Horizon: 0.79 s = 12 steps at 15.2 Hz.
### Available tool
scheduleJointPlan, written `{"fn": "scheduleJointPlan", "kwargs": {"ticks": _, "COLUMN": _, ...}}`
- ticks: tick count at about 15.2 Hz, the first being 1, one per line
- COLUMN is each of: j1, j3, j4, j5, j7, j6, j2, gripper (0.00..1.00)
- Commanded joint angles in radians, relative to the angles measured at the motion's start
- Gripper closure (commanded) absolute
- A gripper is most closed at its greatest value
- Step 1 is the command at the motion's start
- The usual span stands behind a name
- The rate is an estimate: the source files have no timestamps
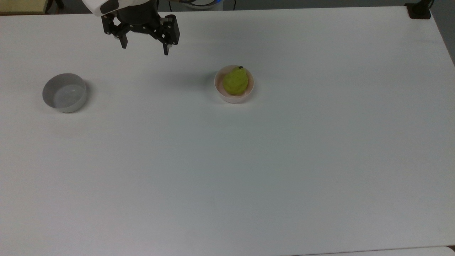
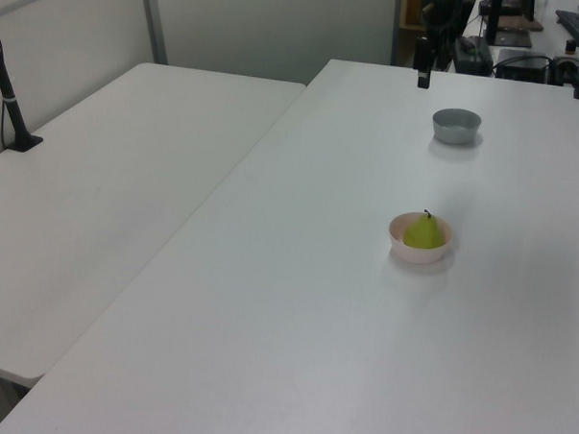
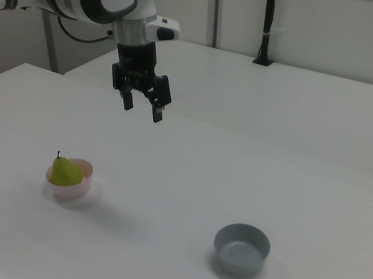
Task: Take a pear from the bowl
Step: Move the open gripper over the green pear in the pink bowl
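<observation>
The robot arm's black two-finger claw (image 1: 145,50) hangs high in the air with its two fingers spread wide apart. It holds nothing.

The small yellow-green pear (image 1: 235,81) sits in the small round pale pink bowl (image 1: 227,98). Its tiny dark stem points up and a bit toward the far edge in the top view. The pink bowl rests on the big white surface (image 1: 249,170), near the middle of its far half in the top view.

The claw is well apart from the pear. In the top view it is off to the top view's left of the pink bowl and closer to the far edge. In the right view the claw (image 3: 142,111) floats up and to the right view's right of the pear (image 3: 63,171).

A round grey bowl (image 1: 64,92) stands on the surface too, well apart from the pink bowl, at the top view's left. It looks to have nothing in it and has no part in this job.

I think this is the very first step: getting the claw to the fruit. Nothing has been picked up yet.

Next, the claw needs to slide across until it is right above the pear. Then it must come down with one finger on each side of the fruit, inside the rim of the pink bowl, without bumping the rim. Then it can squeeze gently and lift.

The pear is round and smooth, so it may slip or roll if the squeeze is off to one side.
</observation>
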Motion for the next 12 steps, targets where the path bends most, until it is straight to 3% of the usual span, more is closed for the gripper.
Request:
{"fn": "scheduleJointPlan", "kwargs": {"ticks": 1, "j1": 0.034, "j3": -0.017, "j4": -0.006, "j5": -0.008, "j7": -0.002, "j6": -0.019, "j2": 0.001, "gripper": 0.00}}
{"fn": "scheduleJointPlan", "kwargs": {"ticks": 5, "j1": 0.191, "j3": -0.109, "j4": -0.007, "j5": 0.000, "j7": -0.013, "j6": -0.024, "j2": 0.003, "gripper": 0.00}}
{"fn": "scheduleJointPlan", "kwargs": {"ticks": 12, "j1": 0.363, "j3": -0.109, "j4": -0.026, "j5": 0.005, "j7": -0.119, "j6": -0.022, "j2": 0.035, "gripper": 0.00}}
